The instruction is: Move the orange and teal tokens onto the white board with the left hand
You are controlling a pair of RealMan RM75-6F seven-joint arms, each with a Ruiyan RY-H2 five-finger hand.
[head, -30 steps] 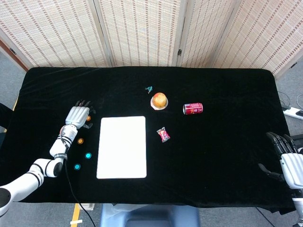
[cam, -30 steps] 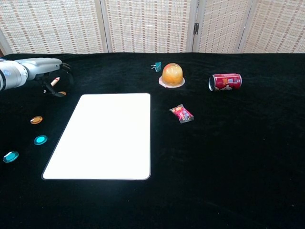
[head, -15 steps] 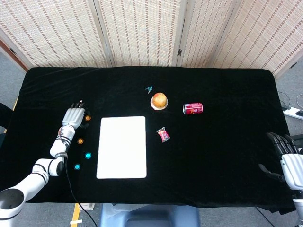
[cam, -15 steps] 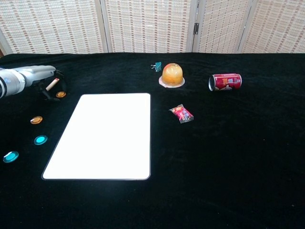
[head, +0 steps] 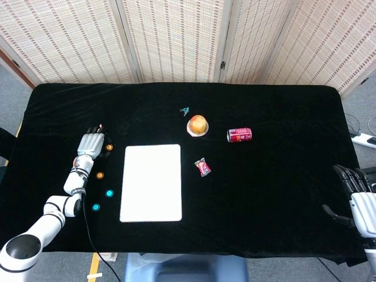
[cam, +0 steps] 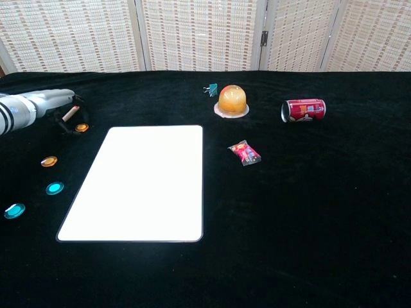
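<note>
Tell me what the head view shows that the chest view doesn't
Only the head view shows the right robot hand at the table's right edge, plus the floor around the table. Only the chest view shows the left robot hand from the side, fingertips by the farthest orange token. Both show the white board, four tokens, soda can and candy wrapper.

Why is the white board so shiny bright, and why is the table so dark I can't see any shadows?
In the head view, the flat white rectangular board is so bright that no surface detail shows; the black cloth table hides shadows. In the chest view, the board glows the same, and the left robot arm is cut off by the picture's edge. Both views look sharp, not blurry.
</note>
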